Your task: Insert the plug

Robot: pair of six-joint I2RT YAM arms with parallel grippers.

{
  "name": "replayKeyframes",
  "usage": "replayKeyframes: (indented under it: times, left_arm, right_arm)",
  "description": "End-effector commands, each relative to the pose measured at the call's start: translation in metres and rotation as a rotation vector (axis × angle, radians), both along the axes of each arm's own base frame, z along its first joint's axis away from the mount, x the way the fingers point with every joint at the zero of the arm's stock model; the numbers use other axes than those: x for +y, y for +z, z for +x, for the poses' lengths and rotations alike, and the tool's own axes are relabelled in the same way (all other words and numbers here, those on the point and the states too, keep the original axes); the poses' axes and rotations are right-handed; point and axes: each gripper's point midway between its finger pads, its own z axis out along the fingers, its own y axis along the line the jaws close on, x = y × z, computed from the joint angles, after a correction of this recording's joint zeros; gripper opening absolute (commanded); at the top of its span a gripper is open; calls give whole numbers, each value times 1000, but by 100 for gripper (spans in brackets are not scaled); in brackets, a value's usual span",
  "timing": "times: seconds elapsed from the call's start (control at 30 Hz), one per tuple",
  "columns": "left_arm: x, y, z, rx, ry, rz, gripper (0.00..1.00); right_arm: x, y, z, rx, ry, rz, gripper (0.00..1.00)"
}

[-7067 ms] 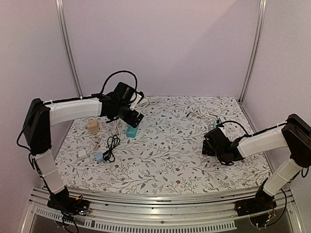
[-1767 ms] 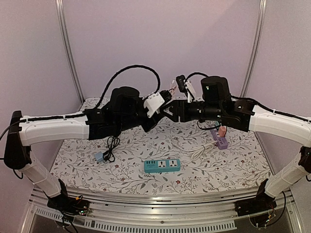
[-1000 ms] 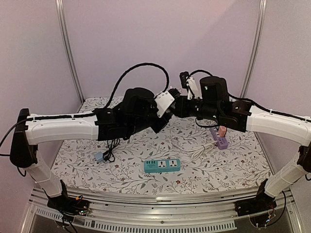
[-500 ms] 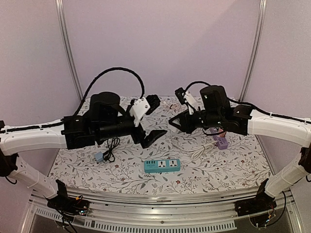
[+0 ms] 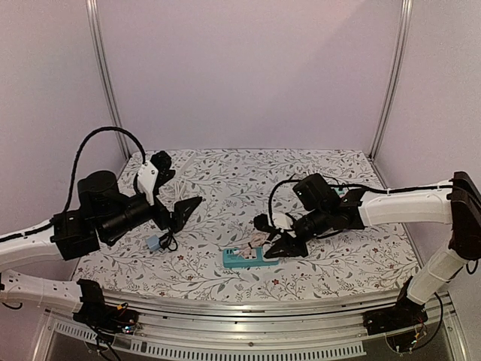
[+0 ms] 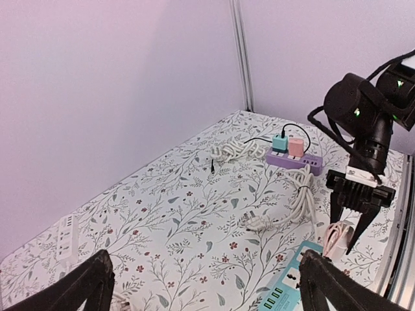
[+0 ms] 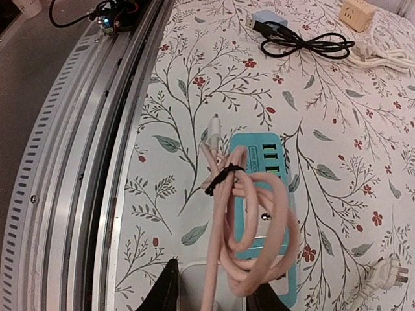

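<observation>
- Since half a second earlier, the right gripper (image 7: 213,295) has dropped from mid-air to the front of the table (image 5: 225,180). The left gripper (image 6: 207,265) has pulled back to the left side of the overhead view.
- The right fingers (image 7: 166,286) are closed on a white plug (image 7: 194,285), seen at the bottom edge of the right wrist view.
- A pink cable (image 7: 249,214), coiled and bound with a black tie, hangs from that plug and drapes over the strip below.
- The teal power strip (image 5: 250,257) lies flat at lower centre of the overhead view, right under the held plug. Whether the plug touches a socket cannot be told.
- The left fingers (image 6: 94,282) are spread wide with nothing between them, raised above the table and aimed across at the right arm.
- Further out, at upper right of the left wrist view, a purple power strip (image 6: 295,155) has a teal charger (image 6: 279,142) and a pink charger (image 6: 295,146) plugged into it side by side.
- A white cord (image 6: 299,194) runs from the purple strip toward the teal one.
</observation>
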Motion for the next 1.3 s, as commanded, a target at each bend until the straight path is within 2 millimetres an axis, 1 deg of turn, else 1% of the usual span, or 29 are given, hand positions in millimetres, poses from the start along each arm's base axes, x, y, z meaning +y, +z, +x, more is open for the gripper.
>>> replayKeyframes:
  times: [0.0,0.1,0.2,0.27,0.33,0.4,0.43,0.5,0.53,0.57,0.6,0.7,0.73,0.8,0.87,0.97,1.0,1.1,1.13,1.17,1.23,1.27]
  left_arm:
    - [-4,-26,18,47,59,48,100]
    - [-15,-37,23,63,50,99,100]
    - [-24,-42,28,66,35,133,99]
    - [-28,-46,31,66,32,155,99]
    - [-35,-52,32,78,3,178,100]
    - [-48,-63,26,99,-77,212,100]
    - [-57,-71,19,106,-143,238,99]
    - [-74,-93,-1,129,-308,282,94]
    - [-82,-106,-10,141,-384,305,92]
    - [-87,-124,-15,160,-432,332,91]
    - [-91,-135,-16,166,-457,351,91]
    - [-100,-170,-6,174,-462,443,93]
    - [-104,-178,-4,176,-476,472,93]
    - [-113,-187,1,171,-500,506,93]
    - [-120,-187,12,153,-470,509,87]
    - [-122,-187,25,121,-431,502,68]
    - [-123,-186,27,118,-430,492,62]
    - [-133,-182,26,129,-465,461,54]
    - [-136,-183,26,140,-472,454,50]
    - [-138,-184,27,149,-472,450,43]
    - [-138,-189,35,157,-432,461,27]
    - [-136,-193,41,155,-402,472,25]
  right_arm:
    - [11,-1,-10,-113,232,68,0]
    - [10,-18,-4,-94,222,35,0]
    - [6,-27,2,-106,213,24,0]
    - [7,-31,9,-113,194,29,0]
    - [8,-28,16,-108,168,49,0]
    - [10,-16,17,-100,160,89,0]
    - [10,-12,17,-99,158,99,0]
    - [8,-2,16,-110,153,114,0]
    - [7,0,16,-111,147,117,0]
    - [4,1,16,-110,141,119,0]
    - [3,3,17,-116,135,123,0]
    - [0,2,25,-126,111,115,0]
    - [0,1,27,-128,105,113,0]
    - [1,-1,29,-126,103,115,0]
    - [0,-2,29,-126,102,116,0]
    - [-1,-1,29,-140,102,129,0]
    - [-1,-2,29,-141,104,132,0]
    - [-1,-8,30,-139,100,124,0]
    - [0,-11,31,-138,97,121,0]
    - [1,-12,31,-136,96,123,0]
    - [2,-15,31,-128,92,130,0]
    - [3,-15,32,-135,88,139,0]
